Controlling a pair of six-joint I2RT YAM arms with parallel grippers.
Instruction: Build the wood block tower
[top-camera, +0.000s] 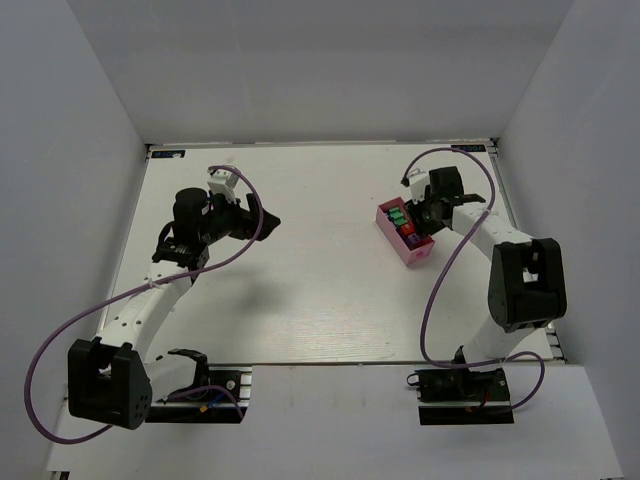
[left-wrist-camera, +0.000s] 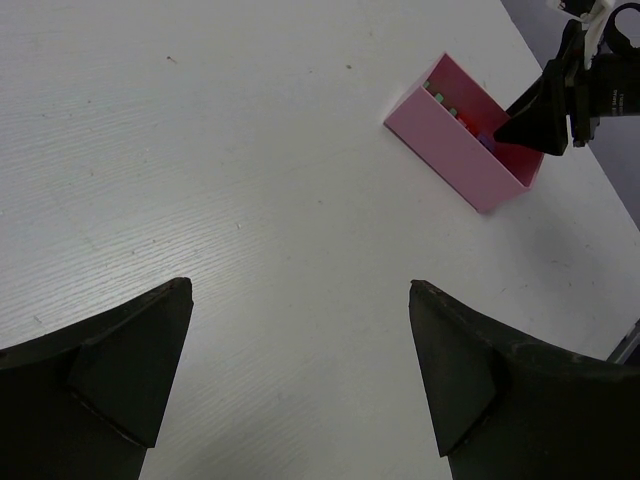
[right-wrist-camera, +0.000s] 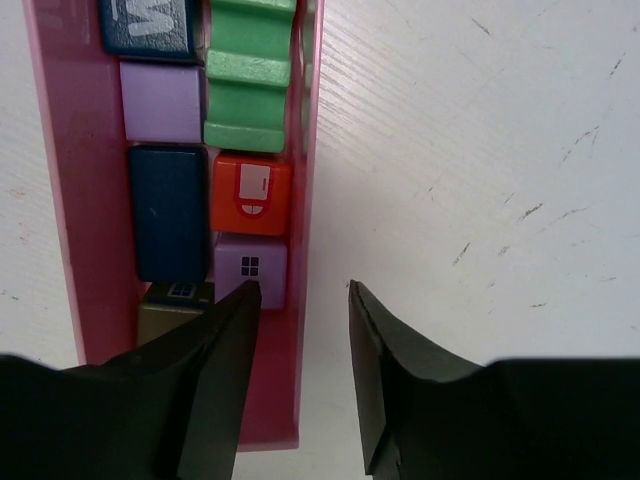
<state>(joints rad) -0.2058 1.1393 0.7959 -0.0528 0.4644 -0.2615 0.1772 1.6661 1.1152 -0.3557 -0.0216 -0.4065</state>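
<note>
Left tool (left-wrist-camera: 300, 290): jaws spread wide with nothing between them; it hangs above the bare table (top-camera: 300, 290), well apart from the pink box (left-wrist-camera: 450, 150).
Right tool (right-wrist-camera: 302, 290): jaws partly apart, gripping nothing. They straddle one long wall of the pink box, one finger inside by the purple block (right-wrist-camera: 250, 268) and the other outside over the table. Contact with that block cannot be told.
Wood blocks (right-wrist-camera: 168, 212): not stacked, packed in two rows inside the pink box. The green block (right-wrist-camera: 248, 75), red block (right-wrist-camera: 252, 193) and purple block lie along the straddled wall.
Pink box: flat on the table's right half.
</note>
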